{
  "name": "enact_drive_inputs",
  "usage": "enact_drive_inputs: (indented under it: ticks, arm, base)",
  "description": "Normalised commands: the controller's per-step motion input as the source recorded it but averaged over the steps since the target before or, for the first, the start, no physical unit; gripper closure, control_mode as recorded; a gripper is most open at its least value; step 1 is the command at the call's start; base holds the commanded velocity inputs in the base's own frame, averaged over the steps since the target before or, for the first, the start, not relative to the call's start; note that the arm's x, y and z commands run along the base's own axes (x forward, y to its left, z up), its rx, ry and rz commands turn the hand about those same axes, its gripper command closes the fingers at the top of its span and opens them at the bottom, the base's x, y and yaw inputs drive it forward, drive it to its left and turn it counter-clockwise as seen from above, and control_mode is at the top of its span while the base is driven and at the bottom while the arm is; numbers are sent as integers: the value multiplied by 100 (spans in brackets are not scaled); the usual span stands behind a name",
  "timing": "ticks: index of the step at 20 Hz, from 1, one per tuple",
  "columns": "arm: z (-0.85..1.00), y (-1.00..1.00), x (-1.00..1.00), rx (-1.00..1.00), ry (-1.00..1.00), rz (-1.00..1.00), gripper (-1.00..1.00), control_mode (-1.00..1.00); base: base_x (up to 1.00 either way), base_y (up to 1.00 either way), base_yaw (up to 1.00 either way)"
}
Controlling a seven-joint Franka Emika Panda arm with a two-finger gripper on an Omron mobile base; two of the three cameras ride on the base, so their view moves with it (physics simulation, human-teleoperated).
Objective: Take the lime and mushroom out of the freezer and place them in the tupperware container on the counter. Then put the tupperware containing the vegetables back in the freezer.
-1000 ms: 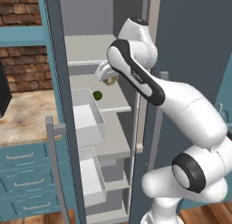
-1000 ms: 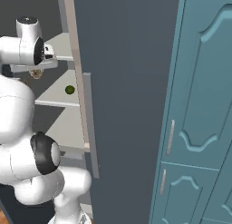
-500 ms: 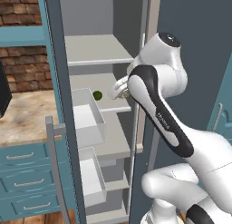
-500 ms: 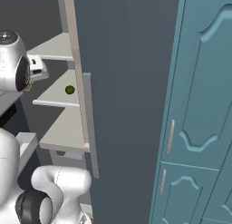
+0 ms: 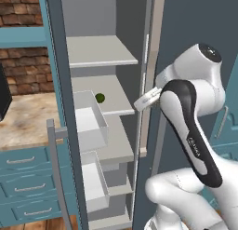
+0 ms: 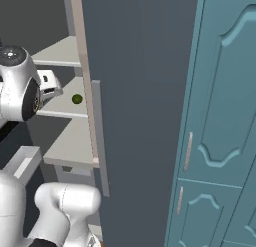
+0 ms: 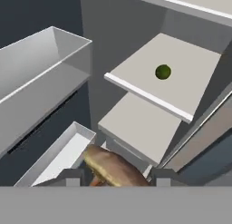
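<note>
The mushroom (image 7: 112,168), brown and lumpy, sits between my gripper's (image 7: 115,178) fingertips, and the gripper is shut on it. From the left base my gripper (image 5: 145,99) hangs just outside the freezer (image 5: 100,51), at its right edge by the middle shelf. The right base view shows the gripper (image 6: 50,86) left of the closed slate-blue door (image 6: 140,91). The lime (image 5: 99,98) (image 6: 76,98) (image 7: 162,72) lies on the middle shelf, apart from the gripper. The counter (image 5: 23,124) lies left of the freezer. The tupperware container is out of view.
Two white bins (image 5: 90,119) (image 5: 95,185) sit on the inside of the open freezer door, left of the shelves; the hand looks down on them (image 7: 41,82) (image 7: 59,159). A black toaster oven's edge (image 5: 3,96) stands on the counter. Teal cabinet doors (image 6: 220,116) lie right of the freezer door.
The arm has drawn back out of the freezer, to the right and a little down, with the mushroom in the gripper. The lime has stayed on its shelf.
</note>
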Motion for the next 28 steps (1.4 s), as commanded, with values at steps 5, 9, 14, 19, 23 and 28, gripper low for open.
enact_drive_inputs:
  ticks: [5, 9, 14, 19, 23, 28]
  arm:
    - [4, -87, -68, 0, -9, -16, 100, -100]
    - [6, -75, -48, -1, -14, -20, 100, -100]
    - [27, -39, -33, 0, -3, -19, 100, -100]
    - [0, -8, -3, 0, 2, -5, 100, -100]
    - [0, 0, 0, 0, 0, 0, 100, -100]
    - [0, 0, -1, 0, 0, 0, 100, 100]
  base:
    - [0, 0, 0]
    - [0, 0, 0]
    - [0, 0, 0]
    - [0, 0, 0]
    - [0, 0, 0]
    - [-24, 0, 0]
